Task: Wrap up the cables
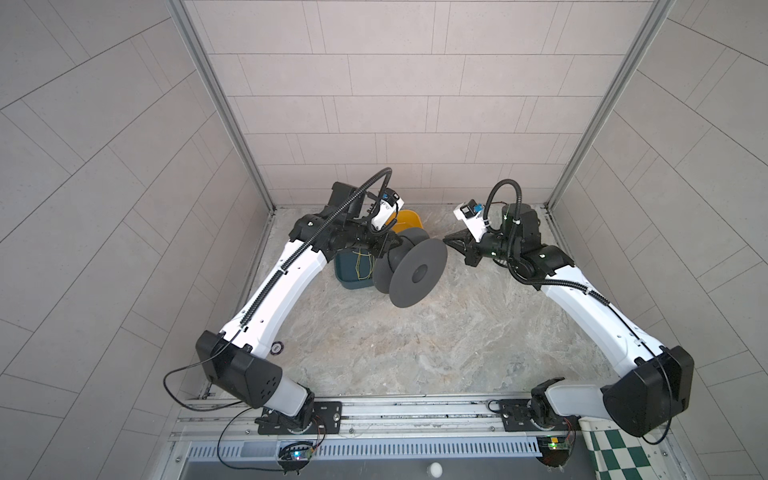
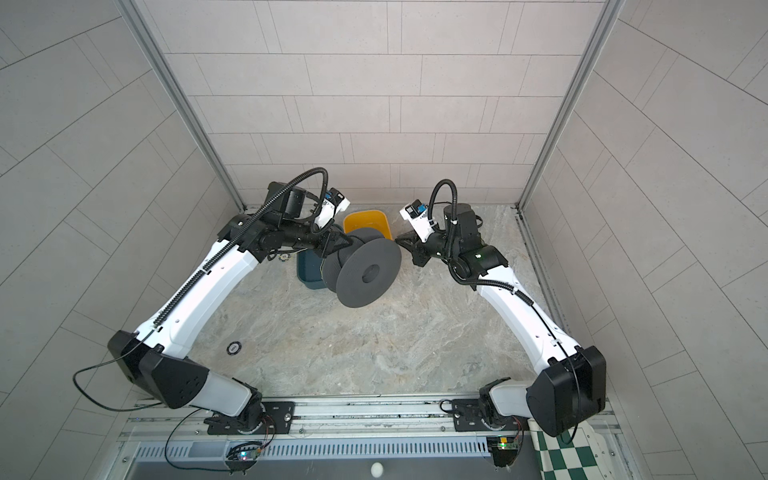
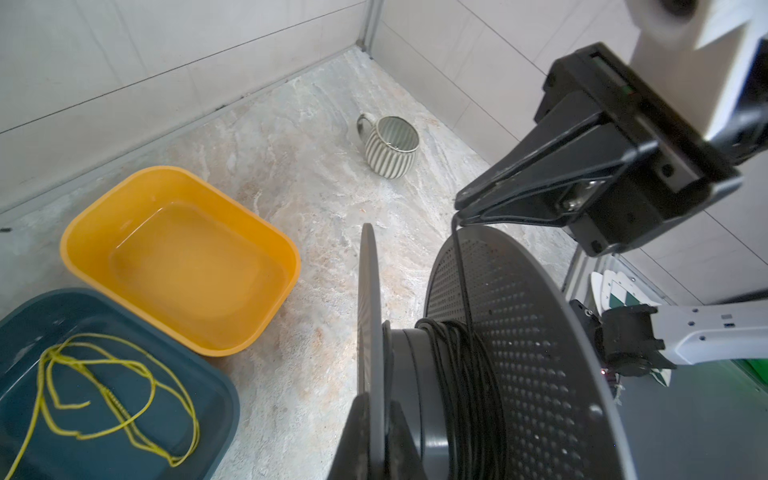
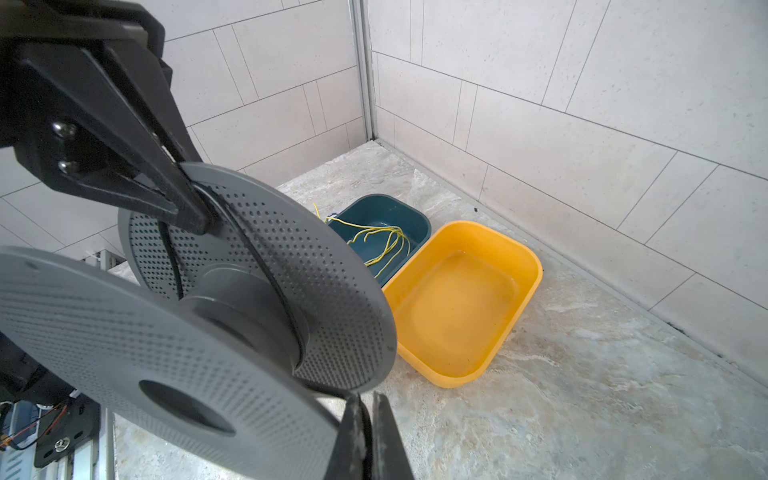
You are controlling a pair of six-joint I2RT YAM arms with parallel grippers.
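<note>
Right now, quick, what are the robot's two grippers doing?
Left gripper: closed, holding the gray spool by its rim.
Right gripper: closed, pinching the thin black cable.

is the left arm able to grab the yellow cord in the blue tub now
Probably not: the left gripper is shut on the grey spool, though the yellow cord lies uncovered nearby.

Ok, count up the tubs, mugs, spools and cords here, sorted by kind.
Tubs: 2 (yellow tub, dark teal tub)
Mugs: 1 (striped mug)
Spools: 1 (grey spool)
Cords: 2 (black cable, yellow-green cord)
Total: 6
</note>
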